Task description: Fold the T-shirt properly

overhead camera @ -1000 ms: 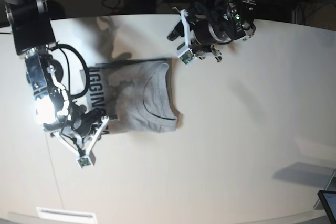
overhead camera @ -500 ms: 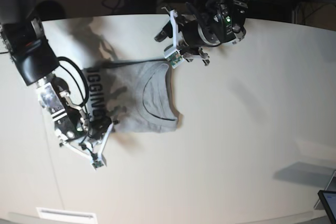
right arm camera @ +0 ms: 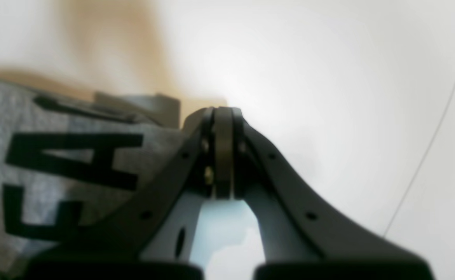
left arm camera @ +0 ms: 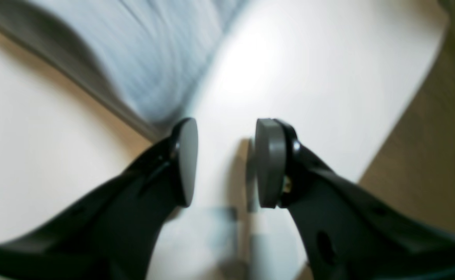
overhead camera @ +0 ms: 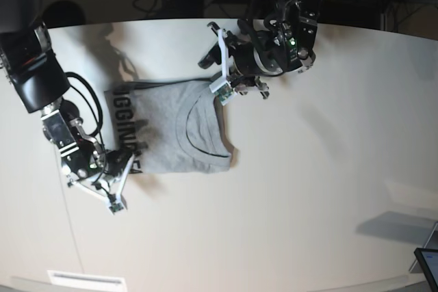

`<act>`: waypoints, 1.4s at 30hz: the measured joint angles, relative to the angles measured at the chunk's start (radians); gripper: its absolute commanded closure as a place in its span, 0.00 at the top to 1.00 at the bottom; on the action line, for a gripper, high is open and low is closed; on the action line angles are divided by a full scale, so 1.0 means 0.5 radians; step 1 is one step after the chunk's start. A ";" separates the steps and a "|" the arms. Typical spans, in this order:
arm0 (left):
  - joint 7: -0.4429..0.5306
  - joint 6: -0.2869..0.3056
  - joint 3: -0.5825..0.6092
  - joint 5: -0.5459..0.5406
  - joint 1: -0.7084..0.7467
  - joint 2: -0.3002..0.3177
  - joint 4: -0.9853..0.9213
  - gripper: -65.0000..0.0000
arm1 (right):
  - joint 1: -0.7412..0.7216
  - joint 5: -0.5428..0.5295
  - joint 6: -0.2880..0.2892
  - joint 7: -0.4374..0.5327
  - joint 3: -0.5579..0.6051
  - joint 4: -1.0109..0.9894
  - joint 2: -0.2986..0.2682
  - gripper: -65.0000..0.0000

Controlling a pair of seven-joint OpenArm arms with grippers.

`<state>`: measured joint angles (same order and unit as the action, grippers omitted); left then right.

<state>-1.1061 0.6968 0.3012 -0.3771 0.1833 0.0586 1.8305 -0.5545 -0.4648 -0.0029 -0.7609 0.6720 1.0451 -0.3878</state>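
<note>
Two claws over one heather-grey cotton T-shirt (overhead camera: 174,128), folded with its collar up on the white round-edged table (overhead camera: 308,189). My left claw (left arm camera: 225,163) hangs at the shirt's far corner, pads parted with only bare table between them. My right claw (right arm camera: 223,151) is closed on nothing, beside the black lettering (right arm camera: 68,171). A dark cable (overhead camera: 89,100) loops beside that arm.

Black block capitals run along one edge of the folded heather-grey cotton T-shirt (overhead camera: 174,128). In the base view the letters "GGIN" can be made out. The right wrist view shows a large "A" and part of another letter, unclear.
</note>
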 measured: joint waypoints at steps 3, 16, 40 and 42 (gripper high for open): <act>0.006 0.000 -0.006 -0.003 -0.021 0.001 -0.014 0.37 | 0.018 0.002 -0.002 0.028 -0.008 -0.005 -0.012 0.00; 0.037 0.001 -0.008 -0.041 -0.147 0.034 -0.219 0.37 | 0.081 0.027 -0.017 0.092 -0.020 0.023 -0.017 0.00; 0.029 0.008 -0.008 -0.026 -0.561 0.233 -0.521 0.37 | 0.248 0.101 -0.086 0.257 -0.054 0.091 -0.027 0.00; 0.028 0.008 -0.008 -0.024 -0.608 0.233 -0.569 0.37 | 0.284 0.102 -0.096 0.317 -0.066 0.111 -0.032 0.00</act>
<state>-1.0920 0.7006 0.2970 -0.3889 -0.1207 0.1749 1.5459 -0.4126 -0.4137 -0.0509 -0.6022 0.6392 1.1004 -0.4038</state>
